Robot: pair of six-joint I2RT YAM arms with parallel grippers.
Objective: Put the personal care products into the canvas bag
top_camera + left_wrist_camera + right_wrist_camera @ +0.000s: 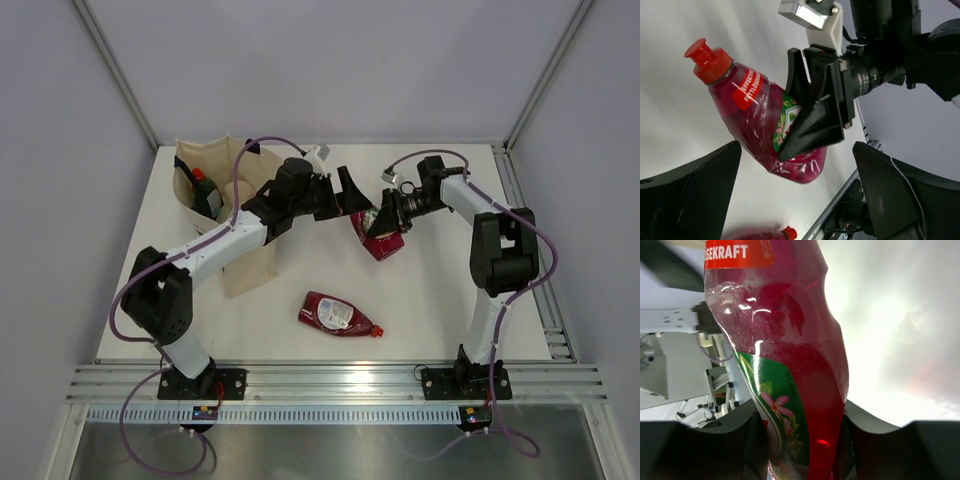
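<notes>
A dark red bottle (752, 125) of see-through plastic is up for packing. It has a red cap (707, 60), a red label with white lettering near the neck and a green label with a pink flower lower down. In the top view it sits just past the middle of the table (440, 300), toward 3 o'clock. The right gripper (385, 222) pinches it near its broad base end, one finger on each flat side. In the left wrist view the cap points to 10 o'clock. A second dark red bottle (336, 313) lies flat on the table at 7 o'clock from the first and well apart from it, with its cap toward 4 o'clock. The cream canvas bag (250, 275) stands at 10 o'clock with its mouth open. A green bottle (203, 190) with a red cap stands inside, against the left wall. The rest of the inside is hidden by the arm and a purple cable (240, 165). The left arm (215, 245) stretches from its base at 7 o'clock across the front of the bag. The left gripper (352, 192) has its fingers spread wide, just beside the held bottle and facing it. The right arm (500, 250) rises from 5 o'clock, bends at 3 o'clock and reaches back toward the centre.
</notes>
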